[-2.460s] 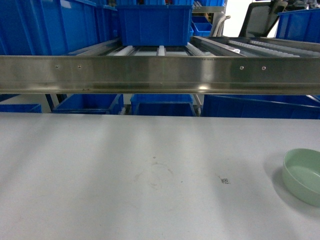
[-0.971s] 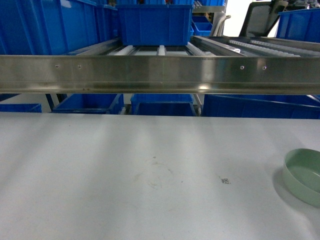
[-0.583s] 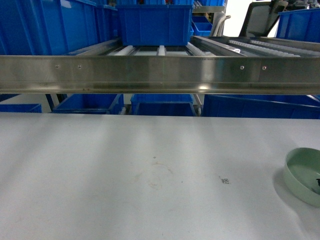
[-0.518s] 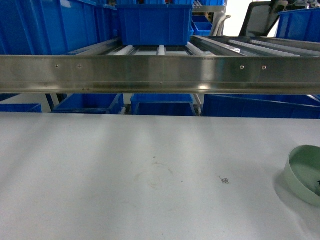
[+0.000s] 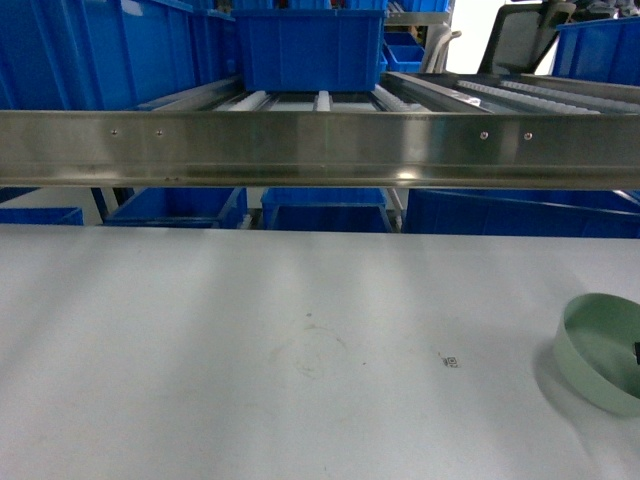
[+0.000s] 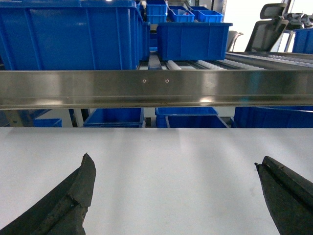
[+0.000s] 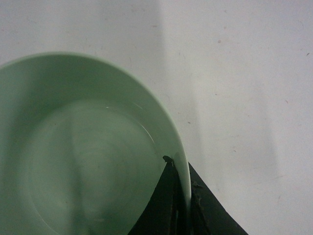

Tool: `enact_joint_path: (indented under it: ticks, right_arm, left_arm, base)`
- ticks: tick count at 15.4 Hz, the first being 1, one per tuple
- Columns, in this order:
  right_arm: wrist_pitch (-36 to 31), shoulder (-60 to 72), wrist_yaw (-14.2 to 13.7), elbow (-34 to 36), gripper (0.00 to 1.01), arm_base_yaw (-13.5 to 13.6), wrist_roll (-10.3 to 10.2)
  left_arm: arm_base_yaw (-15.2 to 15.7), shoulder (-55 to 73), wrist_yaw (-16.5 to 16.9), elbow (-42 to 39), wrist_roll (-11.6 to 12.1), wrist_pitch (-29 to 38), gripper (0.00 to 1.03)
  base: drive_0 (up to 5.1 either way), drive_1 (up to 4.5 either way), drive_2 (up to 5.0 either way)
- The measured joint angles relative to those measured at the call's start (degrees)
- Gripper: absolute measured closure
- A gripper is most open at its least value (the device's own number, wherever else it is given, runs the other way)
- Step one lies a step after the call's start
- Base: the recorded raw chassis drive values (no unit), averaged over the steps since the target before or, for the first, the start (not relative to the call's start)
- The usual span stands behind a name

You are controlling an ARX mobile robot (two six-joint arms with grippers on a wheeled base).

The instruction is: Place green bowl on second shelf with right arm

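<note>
The green bowl (image 5: 598, 350) is at the right edge of the grey table (image 5: 250, 340), with its near side tipped up a little. In the right wrist view the green bowl (image 7: 83, 147) fills the left half. My right gripper (image 7: 180, 166) is shut on its rim, one finger inside and one outside. Only a dark tip of the right gripper (image 5: 636, 352) shows in the head view. The second shelf (image 5: 320, 148) runs across behind the table as a steel rail with roller tracks. My left gripper (image 6: 173, 164) hangs open over bare table, holding nothing.
A deep blue crate (image 5: 310, 45) stands on the shelf's rollers at centre, with more blue crates (image 5: 100, 50) to its left and below the rail. A small printed marker (image 5: 450, 361) lies on the table left of the bowl. An office chair (image 5: 520, 35) shows at the back right.
A dark finger of the right gripper has come into the bowl at the right edge. The bowl has shifted slightly and its side wall now shows more, as if tipped up.
</note>
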State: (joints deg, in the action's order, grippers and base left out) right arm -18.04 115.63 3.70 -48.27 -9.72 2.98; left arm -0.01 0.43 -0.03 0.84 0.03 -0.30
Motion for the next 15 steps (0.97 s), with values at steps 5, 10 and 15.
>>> enact_joint_path:
  ticks: [5, 10, 15]
  right_arm:
    - [-5.27, -2.93, -0.33, 4.70, 0.99, 0.04, -1.77]
    - [-10.21, -7.91, -1.57, 11.39, 0.99, 0.72, 1.60]
    - [-14.19, -23.78, -0.63, 19.04, 0.99, 1.09, 3.26]
  left_arm:
    - [0.00, 0.00, 0.00, 0.00, 0.00, 0.02, 0.05]
    - [0.00, 0.00, 0.00, 0.00, 0.00, 0.00, 0.05]
    - [0.00, 0.00, 0.00, 0.00, 0.00, 0.00, 0.05]
  base:
    - [0.0, 0.00, 0.0]
    - [0.0, 0.00, 0.0]
    - [0.0, 0.00, 0.0]
